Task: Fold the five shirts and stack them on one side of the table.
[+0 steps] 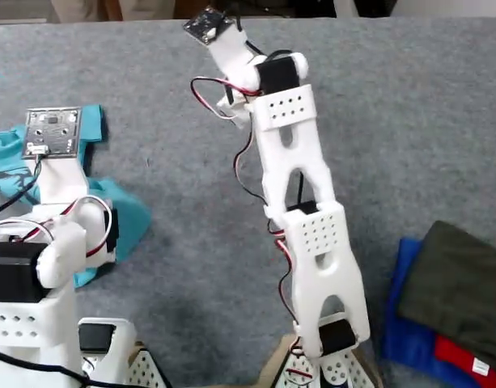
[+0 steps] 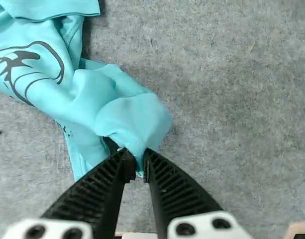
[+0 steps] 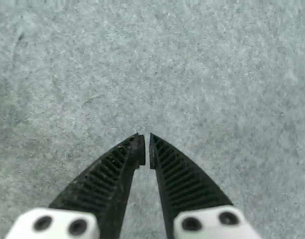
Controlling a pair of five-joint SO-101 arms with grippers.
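One teal shirt (image 1: 128, 217) lies crumpled at the counter's (image 1: 409, 113) left, well apart from the folded stack (image 1: 454, 299) at near right. Draw the gripped edge out flat before folding; avoid dragging bunched cloth. Left tool (image 2: 135, 164) is clamped on a shirt fold. Right tool (image 3: 145, 149), tips together, holds nothing above bare far counter.

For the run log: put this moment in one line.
left gripper: shut on teal shirt | right gripper: shut, empty, over table | folded stack: right side

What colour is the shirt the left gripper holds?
Turquoise shirt with a dark line graphic, best seen in the left wrist view.
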